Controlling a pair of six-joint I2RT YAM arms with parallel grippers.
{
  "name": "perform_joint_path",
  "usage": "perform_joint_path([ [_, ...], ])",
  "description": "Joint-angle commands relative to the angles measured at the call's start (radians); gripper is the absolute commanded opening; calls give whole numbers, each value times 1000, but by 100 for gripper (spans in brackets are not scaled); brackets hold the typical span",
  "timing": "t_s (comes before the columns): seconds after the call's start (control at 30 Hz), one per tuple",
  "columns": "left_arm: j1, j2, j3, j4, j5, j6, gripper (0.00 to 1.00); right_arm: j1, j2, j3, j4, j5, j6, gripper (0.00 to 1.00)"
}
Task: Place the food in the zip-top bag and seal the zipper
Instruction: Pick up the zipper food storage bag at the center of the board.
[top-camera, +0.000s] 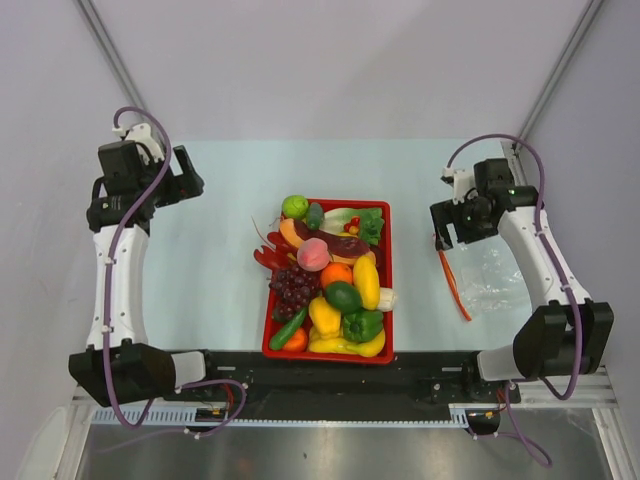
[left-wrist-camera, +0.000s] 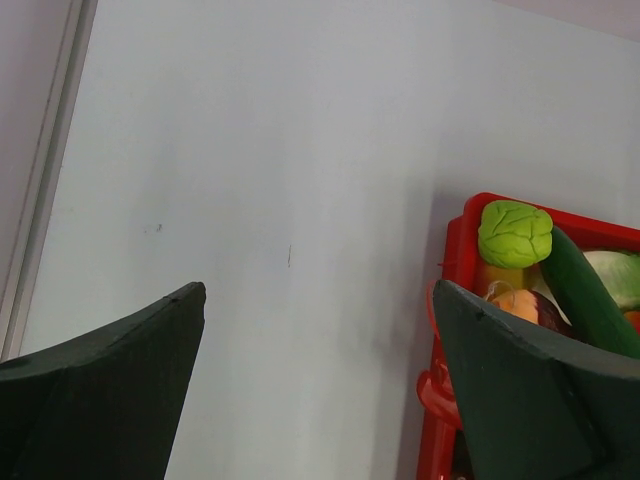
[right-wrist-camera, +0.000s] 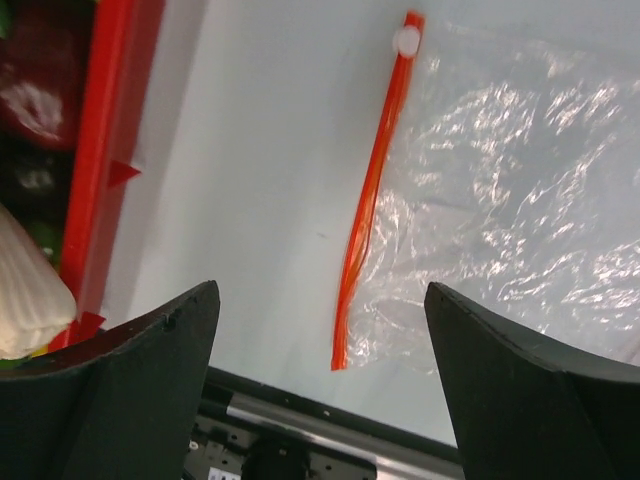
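Right pincer (right-wrist-camera: 320, 300): fingers spread wide, holding nothing, raised above the worktop (top-camera: 220, 250).
Zipper (right-wrist-camera: 370, 200): thin orange-red strip lying flat. In the wrist view it sits in the gap between the two fingers without touching either.
Zipper axis: in the top view its long axis runs far to near, slanting a little right towards the near edge. Its far end is about under the right pincer.
Slider (right-wrist-camera: 407, 40): small white tab at one end of the strip.
Bag (right-wrist-camera: 500, 200): clear and crinkled, flat on the worktop. Its body spreads right of the zipper and its mouth faces left towards the tray.
Bag to right pincer: just on the near side of it and lower, apart from the fingers and beside the right arm.
Tray (top-camera: 389, 270): red and rectangular at mid-worktop, its long axis far to near. It lies well left of the bag, with bare worktop between them.
Food (top-camera: 336, 274): all heaped in the tray, including the peach (top-camera: 313, 254), grapes (top-camera: 293, 285) and avocado (top-camera: 343, 296).
Left pincer (left-wrist-camera: 315, 300): fingers spread wide and holding nothing, over bare worktop left of the tray's far corner.
Left pincer to bag: well apart, with the tray between them.
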Motion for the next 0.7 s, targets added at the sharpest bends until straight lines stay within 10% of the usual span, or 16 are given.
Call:
perform_joint_path([
  [0.0, 0, 20, 46, 1, 25, -11, 100, 7, 54, -59, -24, 69, -5, 80],
  [0.2, 0, 29, 43, -2, 25, -22, 100, 4, 130, -159, 46, 160, 21, 56],
  [0.67, -2, 19, 5, 26, 26, -35, 100, -77, 274, -248, 190, 141, 27, 37],
])
